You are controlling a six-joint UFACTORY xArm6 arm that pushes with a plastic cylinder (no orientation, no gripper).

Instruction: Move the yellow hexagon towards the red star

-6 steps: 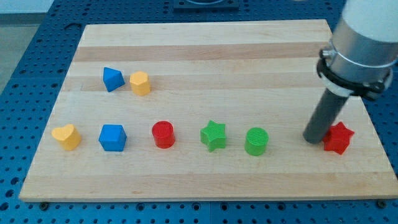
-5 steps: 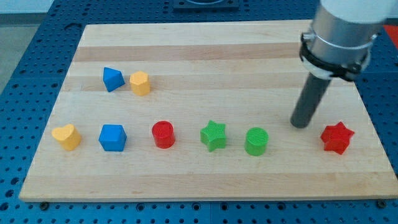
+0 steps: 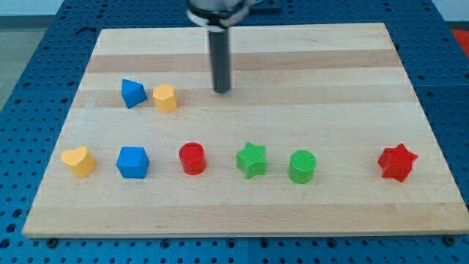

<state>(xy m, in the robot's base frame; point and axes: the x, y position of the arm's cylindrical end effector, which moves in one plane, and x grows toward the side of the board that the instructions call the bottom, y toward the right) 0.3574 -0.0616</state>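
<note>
The yellow hexagon (image 3: pixel 165 97) sits on the wooden board (image 3: pixel 293 59) at the upper left, touching or nearly touching a blue block (image 3: pixel 133 93) on its left. The red star (image 3: pixel 397 163) lies at the far right of the lower row. My tip (image 3: pixel 221 90) rests on the board to the right of the yellow hexagon, about a block's width and a half away from it, and far to the upper left of the red star.
A lower row runs from left to right: a yellow heart (image 3: pixel 78 160), a blue block (image 3: pixel 133 162), a red cylinder (image 3: pixel 193 158), a green star (image 3: pixel 251 159), a green cylinder (image 3: pixel 302 166). The board's edges border a blue perforated table.
My tip has swept from beside the red star at the right, up and to the left across the board, to a spot just right of the yellow hexagon. No block has moved.
</note>
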